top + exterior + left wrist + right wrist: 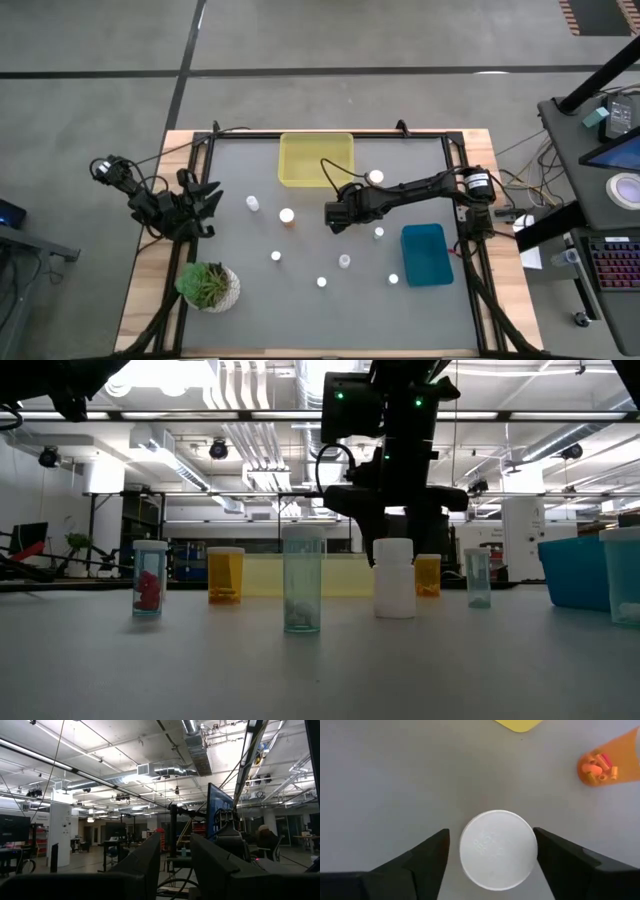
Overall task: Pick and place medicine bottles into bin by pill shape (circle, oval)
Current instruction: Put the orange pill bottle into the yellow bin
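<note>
R gripper (491, 851) hangs over the table center, pointing down, fingers (420, 857) spread either side of a white bottle cap (498, 849) w/ a thin gap on the left side only, not clamped on it. In the low view that arm stands right behind the white bottle (394, 578), so contact there is hard to judge. From the gripper in the high view: yellow bin (316, 158) at approx 11 o'clock, blue bin (427, 255) at 4 o'clock, an orange bottle (287, 217) at 9 o'clock. Other small bottles sit scattered at 5 to 8 o'clock towards the table's near edge, e.g. one clear (344, 261) at 6. One more white-capped bottle (375, 177) stands beside the yellow bin's right edge. L gripper (205, 205) waits at the table's left edge, near the plant (208, 286); its fingers (140, 865) show a narrow gap w/ nothing between them.
</note>
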`<action>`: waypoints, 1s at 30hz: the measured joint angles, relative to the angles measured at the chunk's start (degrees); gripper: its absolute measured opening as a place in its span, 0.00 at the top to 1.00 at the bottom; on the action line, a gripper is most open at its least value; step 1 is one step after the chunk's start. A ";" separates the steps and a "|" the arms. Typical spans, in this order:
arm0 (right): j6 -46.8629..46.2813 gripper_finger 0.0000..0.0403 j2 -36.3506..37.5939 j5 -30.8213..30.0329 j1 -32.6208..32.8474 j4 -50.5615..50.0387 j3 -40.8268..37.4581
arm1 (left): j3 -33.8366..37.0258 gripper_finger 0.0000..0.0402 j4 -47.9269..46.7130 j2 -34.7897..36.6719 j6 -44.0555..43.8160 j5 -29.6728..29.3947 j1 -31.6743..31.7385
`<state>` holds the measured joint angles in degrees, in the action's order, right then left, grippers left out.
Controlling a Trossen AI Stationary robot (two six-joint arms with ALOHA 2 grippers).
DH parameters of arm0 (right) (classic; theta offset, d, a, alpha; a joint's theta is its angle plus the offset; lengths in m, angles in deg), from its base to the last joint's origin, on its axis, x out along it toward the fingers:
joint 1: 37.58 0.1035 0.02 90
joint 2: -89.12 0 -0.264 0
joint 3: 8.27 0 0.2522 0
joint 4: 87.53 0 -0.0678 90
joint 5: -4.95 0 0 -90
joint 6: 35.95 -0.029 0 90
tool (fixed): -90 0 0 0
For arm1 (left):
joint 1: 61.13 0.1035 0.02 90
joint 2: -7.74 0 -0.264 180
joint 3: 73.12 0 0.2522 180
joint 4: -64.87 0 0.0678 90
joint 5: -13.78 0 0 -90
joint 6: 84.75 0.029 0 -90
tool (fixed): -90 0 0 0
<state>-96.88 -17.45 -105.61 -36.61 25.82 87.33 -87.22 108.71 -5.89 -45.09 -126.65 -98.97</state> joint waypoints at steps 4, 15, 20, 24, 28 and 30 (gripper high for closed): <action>0.35 0.45 0.00 -0.01 0.00 -0.15 0.00 | -0.01 0.77 0.02 0.00 0.00 0.02 0.00; 0.90 0.50 0.00 -0.02 0.00 -0.24 0.00 | -0.02 0.77 0.28 0.00 -0.02 0.02 0.01; 1.62 0.47 0.15 0.04 0.00 -0.82 0.08 | 0.00 0.77 0.28 0.00 -0.02 0.02 0.02; 3.01 0.49 1.13 0.10 0.01 -3.50 2.65 | -0.01 0.77 0.26 0.00 -0.02 0.02 0.01; 5.52 0.49 2.44 0.15 0.02 -6.31 6.43 | -0.01 0.77 0.26 0.00 -0.03 0.02 0.01; 7.30 0.49 2.51 0.86 -0.23 -7.45 8.62 | 0.00 0.77 0.27 0.00 -0.02 0.02 0.00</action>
<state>-89.57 -14.93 -104.75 -36.84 18.38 95.95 -87.22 108.98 -5.89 -45.12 -126.63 -98.97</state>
